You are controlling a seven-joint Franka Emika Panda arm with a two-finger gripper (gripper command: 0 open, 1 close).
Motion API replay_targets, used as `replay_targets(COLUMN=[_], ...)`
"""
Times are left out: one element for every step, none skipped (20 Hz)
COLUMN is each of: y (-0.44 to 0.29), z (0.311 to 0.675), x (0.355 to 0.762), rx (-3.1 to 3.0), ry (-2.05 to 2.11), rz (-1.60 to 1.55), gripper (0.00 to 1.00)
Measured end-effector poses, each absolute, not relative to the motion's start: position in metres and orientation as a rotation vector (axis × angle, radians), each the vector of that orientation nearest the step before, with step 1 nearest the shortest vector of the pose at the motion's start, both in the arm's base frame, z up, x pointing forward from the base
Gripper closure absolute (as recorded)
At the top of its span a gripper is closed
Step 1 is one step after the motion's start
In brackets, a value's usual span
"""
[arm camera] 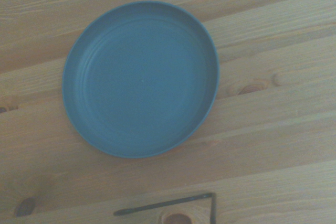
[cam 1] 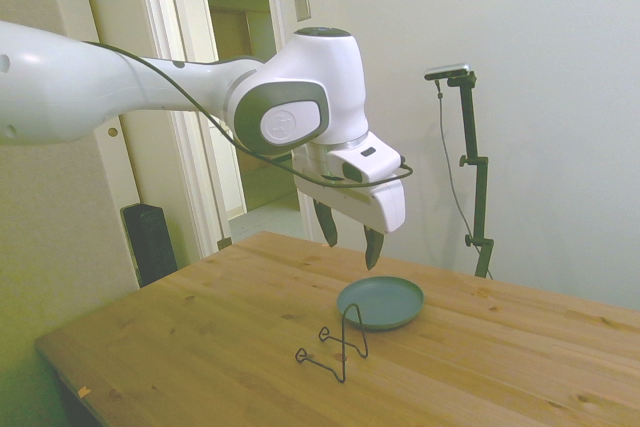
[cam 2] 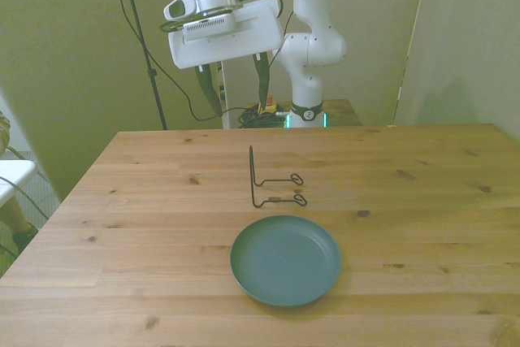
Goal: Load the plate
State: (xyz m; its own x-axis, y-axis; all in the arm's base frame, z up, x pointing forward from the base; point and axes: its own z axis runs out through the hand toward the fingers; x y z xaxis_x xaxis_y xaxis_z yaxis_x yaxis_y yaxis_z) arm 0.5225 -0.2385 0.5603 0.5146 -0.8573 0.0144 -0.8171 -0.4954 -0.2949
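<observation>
Side view: the gripper [cam 1: 350, 234] is seen raised well above the wooden table [cam 1: 200, 337], its two dark fingers [cam 1: 327, 225] spread apart with nothing held between them. The plate [cam 1: 381, 303] is seen flat on the table, below the fingertips and slightly beyond them, away from the arm; no contact is made. A thin black wire stand [cam 1: 338, 345] is placed just beside the plate, on the nearer side in this view; whether wire and rim touch cannot be told here.

Front view: the gripper [cam 2: 237, 80] is shown high over the far part of the table [cam 2: 422, 201], jaws released. The upper arm is cut off by the picture's top edge. The wire stand [cam 2: 270, 180] is found between the gripper and the plate [cam 2: 284, 259], with a narrow gap of bare wood to the plate's rim. Its upright post is clear; its two small loops are thin and hard to resolve.

Wrist view: the plate [arm camera: 140, 78] is seen whole, empty, slightly soft in focus. Only a corner of the wire stand [arm camera: 173, 203] is caught, the rest cut off by the frame edge.
</observation>
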Motion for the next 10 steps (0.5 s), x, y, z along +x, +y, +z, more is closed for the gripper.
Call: replay_targets(y=[-0.242, -0.246, -0.251, -0.255, -0.259, -0.262, -0.264, -0.265, -0.266, -0.266], z=[0.560, 0.559, 0.559, 0.558, 0.557, 0.556, 0.553, 0.551, 0.547, 0.547], x=[0.524, 0.525, 0.527, 0.528, 0.530, 0.533, 0.535, 0.538, 0.543, 0.543], rx=[-2.504, -2.500, -2.495, -2.492, -2.489, -2.488, -2.490, -2.493, -2.497, -2.497], ry=[1.422, 1.429, 1.436, 1.443, 1.449, 1.452, 1.454, 1.456, 1.458, 1.458], rz=[-0.233, -0.234, -0.237, -0.237, -0.238, -0.235, -0.231, -0.227, -0.221, -0.220], gripper=[0.00, 0.00, 0.00, 0.00, 0.00, 0.00, 0.00, 0.00, 0.00, 0.00])
